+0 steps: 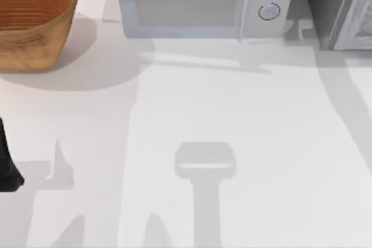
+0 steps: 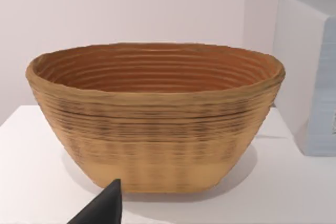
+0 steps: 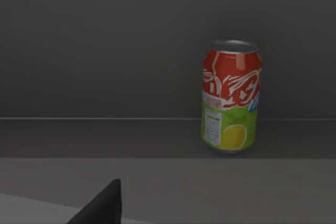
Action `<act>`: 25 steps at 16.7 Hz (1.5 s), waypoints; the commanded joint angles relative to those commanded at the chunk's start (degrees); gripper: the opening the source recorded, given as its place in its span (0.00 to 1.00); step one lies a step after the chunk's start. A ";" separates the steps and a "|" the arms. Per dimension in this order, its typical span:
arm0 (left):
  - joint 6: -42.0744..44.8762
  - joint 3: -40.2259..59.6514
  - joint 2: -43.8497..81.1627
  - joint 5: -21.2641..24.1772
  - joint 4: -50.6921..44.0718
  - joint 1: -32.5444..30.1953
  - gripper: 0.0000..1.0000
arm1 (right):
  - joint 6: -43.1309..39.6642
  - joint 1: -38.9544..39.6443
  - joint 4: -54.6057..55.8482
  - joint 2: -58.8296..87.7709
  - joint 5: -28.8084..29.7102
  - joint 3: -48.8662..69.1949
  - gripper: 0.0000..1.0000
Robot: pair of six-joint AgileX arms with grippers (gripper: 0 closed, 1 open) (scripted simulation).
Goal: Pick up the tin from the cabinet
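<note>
You see little of the AgileX arms: the left arm point(image 1: 7, 164) is a matte black, tapering block, and each wrist view catches one black, pointed, wedge-shaped fingertip point(image 2: 102, 208) point(image 3: 102, 208).

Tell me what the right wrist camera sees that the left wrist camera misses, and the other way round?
Right wrist view: an upright red-and-green tin standing on a dark cabinet shelf. Left wrist view: a woven basket on the white table, with a pale box-like appliance beside it. Shared: each shows a dark fingertip of its own hand at the frame edge, touching nothing.
</note>
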 joint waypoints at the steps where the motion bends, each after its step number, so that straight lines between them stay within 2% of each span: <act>1: 0.00 0.00 0.00 0.00 0.00 0.00 1.00 | 0.00 -0.24 0.09 -0.20 -0.05 -0.18 1.00; 10: 0.00 0.00 0.00 0.00 0.00 0.00 1.00 | -0.14 -4.20 9.13 14.42 -3.67 5.67 1.00; 17: 0.00 0.00 0.00 0.00 0.00 0.00 1.00 | -0.16 -4.49 9.98 16.24 -3.99 6.67 1.00; 25: 0.00 0.00 0.00 0.00 0.00 0.00 1.00 | -0.18 -5.61 7.79 27.99 -4.82 20.82 1.00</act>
